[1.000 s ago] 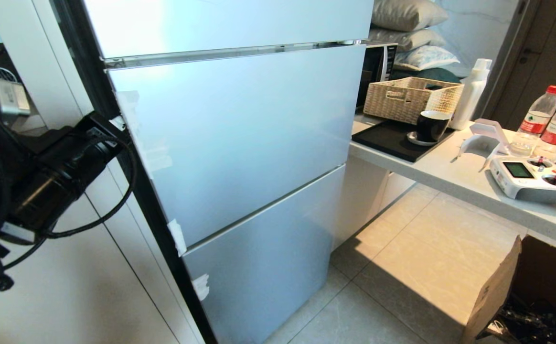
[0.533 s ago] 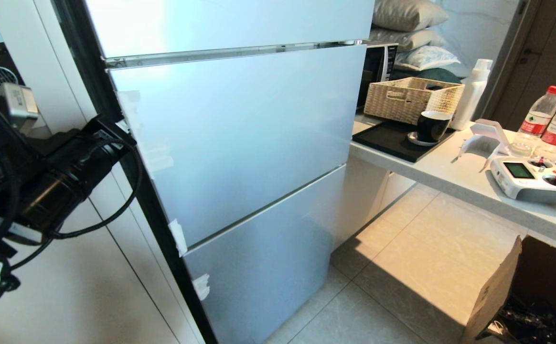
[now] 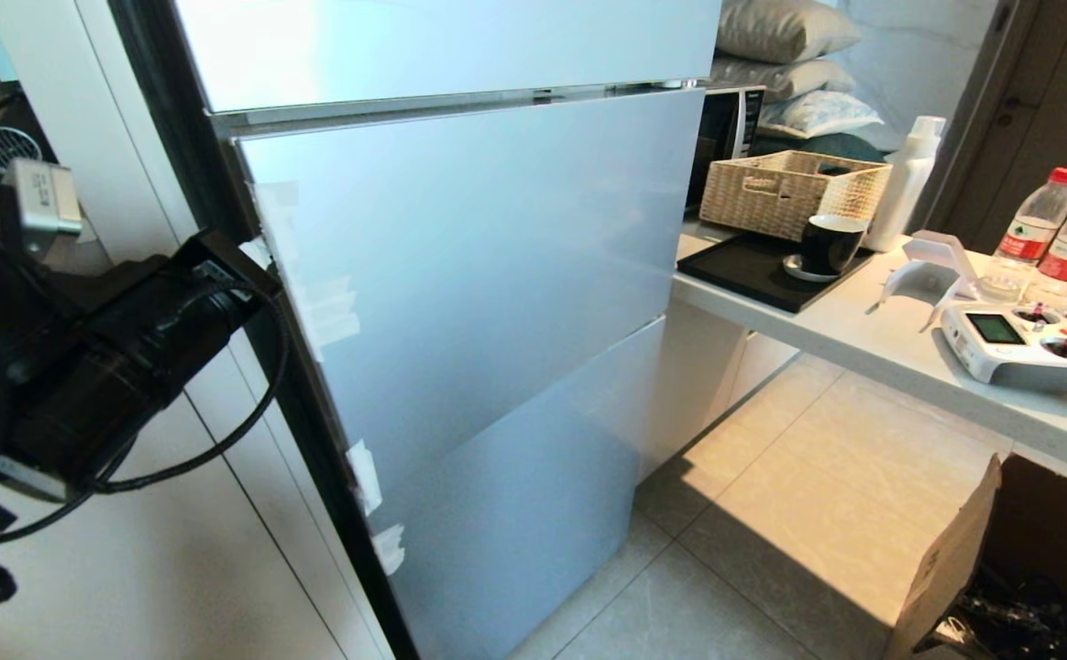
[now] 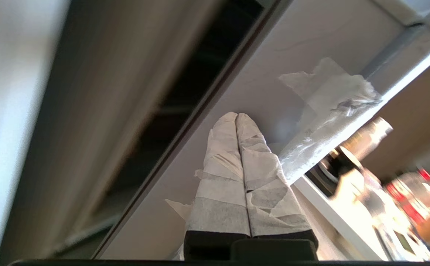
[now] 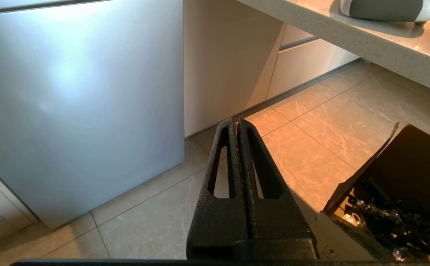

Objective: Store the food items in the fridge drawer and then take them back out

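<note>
The food items and the fridge drawer are hidden behind the fridge's pale-blue panels. My left arm point(image 3: 121, 348) reaches to the left edge of the middle door panel point(image 3: 497, 257), which stands slightly ajar. In the left wrist view my left gripper point(image 4: 237, 115) is shut, its tape-wrapped fingers point(image 4: 222, 166) pressed together with nothing between them. They lie against the pale side of the door, beside a crumpled tape patch point(image 4: 329, 92) and the dark gap point(image 4: 185, 85) into the fridge. My right gripper point(image 5: 236, 122) hangs shut and empty over the floor tiles, near the lower panel point(image 5: 71, 111).
To the right a counter point(image 3: 863, 339) carries a wicker basket point(image 3: 781, 188), a black cup point(image 3: 829, 243) on a black tray, a white bottle point(image 3: 905, 183), two water bottles point(image 3: 1033, 220) and a white controller point(image 3: 1024, 344). An open cardboard box point(image 3: 955, 559) stands on the floor. White cabinets point(image 3: 130, 568) flank the fridge.
The middle door panel's left edge has swung outward a little, widening the gap along that edge. My left arm has moved with it. The right gripper has stayed still.
</note>
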